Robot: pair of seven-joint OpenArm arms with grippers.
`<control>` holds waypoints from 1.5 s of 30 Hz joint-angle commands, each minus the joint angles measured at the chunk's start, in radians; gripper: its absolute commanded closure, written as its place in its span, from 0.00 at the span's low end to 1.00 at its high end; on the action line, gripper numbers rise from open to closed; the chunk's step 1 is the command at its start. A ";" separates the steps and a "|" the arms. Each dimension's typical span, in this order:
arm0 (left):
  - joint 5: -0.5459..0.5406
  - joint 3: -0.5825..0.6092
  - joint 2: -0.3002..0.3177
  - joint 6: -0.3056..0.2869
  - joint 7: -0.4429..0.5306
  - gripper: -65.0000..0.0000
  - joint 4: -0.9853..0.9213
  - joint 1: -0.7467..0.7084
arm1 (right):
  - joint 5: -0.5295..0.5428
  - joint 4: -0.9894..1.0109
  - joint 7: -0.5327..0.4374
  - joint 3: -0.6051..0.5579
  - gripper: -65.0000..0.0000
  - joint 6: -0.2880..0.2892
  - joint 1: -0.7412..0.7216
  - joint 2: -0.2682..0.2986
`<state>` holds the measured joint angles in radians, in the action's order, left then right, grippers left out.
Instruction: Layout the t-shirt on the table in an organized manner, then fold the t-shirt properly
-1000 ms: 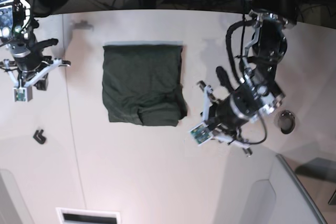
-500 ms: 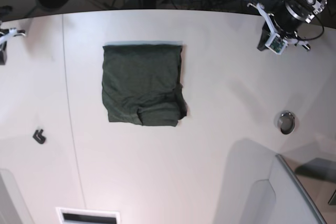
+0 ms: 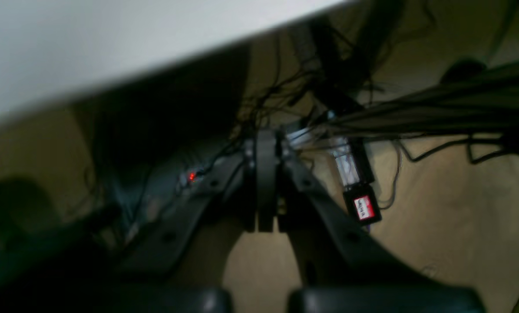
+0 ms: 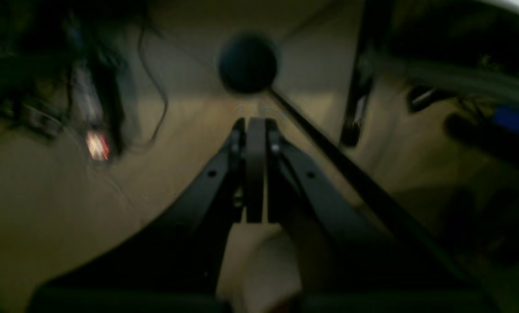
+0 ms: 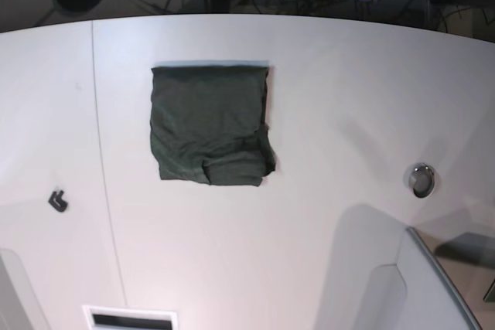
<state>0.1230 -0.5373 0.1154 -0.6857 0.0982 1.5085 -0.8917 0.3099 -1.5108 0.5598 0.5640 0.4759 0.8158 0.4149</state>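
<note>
Both arms are drawn off past the table's (image 5: 325, 75) far edge, the left gripper (image 3: 266, 182) and, in a blurred view, right gripper (image 4: 256, 169) pressed together and empty, well apart from the t-shirt (image 5: 210, 124) folded at centre-left.

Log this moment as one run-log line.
t-shirt: folded, lying on table | left gripper: shut, empty, off table | right gripper: shut, empty

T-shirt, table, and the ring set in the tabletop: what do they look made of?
T-shirt: soft matte dark green cloth, probably cotton knit; it creases and bunches at its lower folded edge.
Table: smooth white hard top, possibly laminate or painted board; even sheen, thin seam lines.
Ring: looks like polished metal; bright silvery rim with a dark centre, too small to say more.
</note>
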 commanded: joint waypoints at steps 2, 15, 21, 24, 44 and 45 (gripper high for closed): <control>-0.013 0.001 0.000 -0.010 0.073 1.00 -0.090 -0.011 | 0.008 0.091 -0.004 -0.085 1.00 0.011 -0.013 0.016; 0.326 0.385 0.116 0.094 0.407 1.00 -1.311 0.527 | 0.005 1.093 -0.284 -0.971 1.00 -0.110 -0.513 -0.231; 0.436 0.491 0.099 0.297 0.409 1.00 -1.463 0.673 | 0.005 1.490 -0.852 -1.100 1.00 -0.501 -0.643 -0.416; 0.430 0.491 0.096 0.321 0.407 1.00 -1.439 0.682 | 0.008 1.479 -0.940 -1.122 1.00 -0.616 -0.640 -0.396; 0.438 0.492 0.079 0.321 0.410 1.00 -1.434 0.774 | 0.013 1.401 -0.978 -1.122 1.00 -0.625 -0.643 -0.307; 0.438 0.492 0.079 0.321 0.407 1.00 -1.434 0.774 | 0.013 1.401 -0.978 -1.122 1.00 -0.625 -0.643 -0.307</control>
<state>0.5568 -0.0456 0.1867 -0.3649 0.5011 0.0750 -0.1131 0.3176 -0.1112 -0.4091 -0.5583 -0.1425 0.1665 0.1032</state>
